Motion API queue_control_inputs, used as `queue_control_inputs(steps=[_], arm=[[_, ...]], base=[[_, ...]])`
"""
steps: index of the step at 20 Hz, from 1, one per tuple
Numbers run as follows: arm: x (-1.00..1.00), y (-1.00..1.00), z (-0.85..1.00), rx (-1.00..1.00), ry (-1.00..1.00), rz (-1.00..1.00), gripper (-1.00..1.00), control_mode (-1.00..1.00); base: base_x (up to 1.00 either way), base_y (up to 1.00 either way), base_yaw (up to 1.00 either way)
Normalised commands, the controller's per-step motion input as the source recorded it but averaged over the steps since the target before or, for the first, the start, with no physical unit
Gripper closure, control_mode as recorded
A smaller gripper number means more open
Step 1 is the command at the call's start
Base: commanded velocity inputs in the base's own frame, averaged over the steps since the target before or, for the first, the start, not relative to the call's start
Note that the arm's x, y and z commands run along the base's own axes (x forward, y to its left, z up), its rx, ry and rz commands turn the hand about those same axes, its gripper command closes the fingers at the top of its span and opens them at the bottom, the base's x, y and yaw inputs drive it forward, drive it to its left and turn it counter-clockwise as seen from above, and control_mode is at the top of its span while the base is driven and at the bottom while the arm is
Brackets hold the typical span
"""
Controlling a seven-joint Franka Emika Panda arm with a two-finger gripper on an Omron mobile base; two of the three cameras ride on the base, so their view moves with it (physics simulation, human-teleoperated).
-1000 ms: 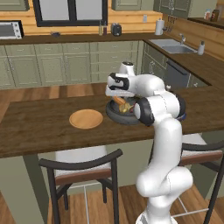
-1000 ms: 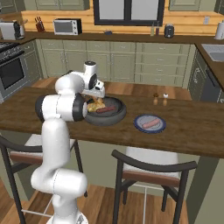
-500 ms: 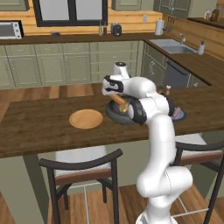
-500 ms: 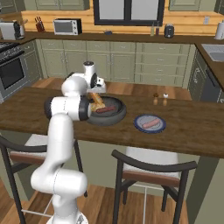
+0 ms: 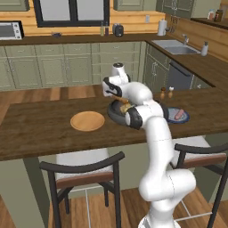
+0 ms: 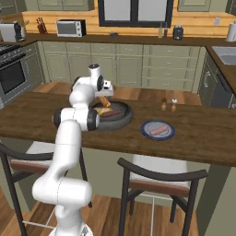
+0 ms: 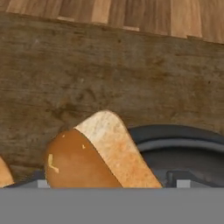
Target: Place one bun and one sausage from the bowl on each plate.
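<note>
Hand view looks down past a bun that juts up from the bottom edge, golden crust on one side and pale cut face on the other, with the dark rim of the bowl curving behind it over the wooden counter. The fingertips themselves show on either side of the bread there, standing wide apart. From the right base view the gripper hangs just above the bowl with the bun tilted in its grasp, raised clear of the dark sausage lying inside. That view also shows the bluish plate carrying a pale pink sausage. The left base view alone shows the tan plate, bare, beside the bowl.
</note>
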Motion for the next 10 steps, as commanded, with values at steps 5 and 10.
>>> queue_control_inputs(steps=[5,10], arm=[[-0.69,-0.16,0.0,0.01,0.01,0.0,1.0,-1.0],[-1.0,-0.33,0.04,0.08,-0.01,-0.01,1.0,-1.0]], base=[[0.0,0.0,0.0],[0.0,0.0,0.0]])
